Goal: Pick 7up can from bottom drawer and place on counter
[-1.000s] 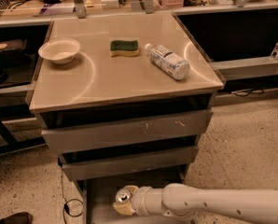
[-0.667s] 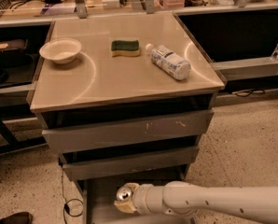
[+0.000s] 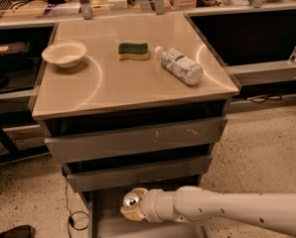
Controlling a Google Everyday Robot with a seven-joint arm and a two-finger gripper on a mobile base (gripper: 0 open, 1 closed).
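Note:
The 7up can point(image 3: 131, 200) shows its shiny round top just above the open bottom drawer point(image 3: 111, 226), at the front of the grey cabinet. My gripper point(image 3: 133, 208) reaches in from the right on a white arm point(image 3: 227, 214). Its yellowish fingers point(image 3: 134, 215) are closed around the can and hide most of the can's side. The beige counter point(image 3: 123, 86) lies above, on top of the cabinet.
On the counter are a white bowl point(image 3: 64, 53) at the left, a green-and-yellow sponge point(image 3: 133, 50) in the middle and a clear plastic bottle point(image 3: 180, 66) lying on its side at the right. Two shut drawers point(image 3: 138, 140) sit above the open one. A cable point(image 3: 71, 217) lies on the floor to the left.
The can and my gripper have risen slightly and shifted a little to the left over the bottom drawer. Nothing on the counter has moved.

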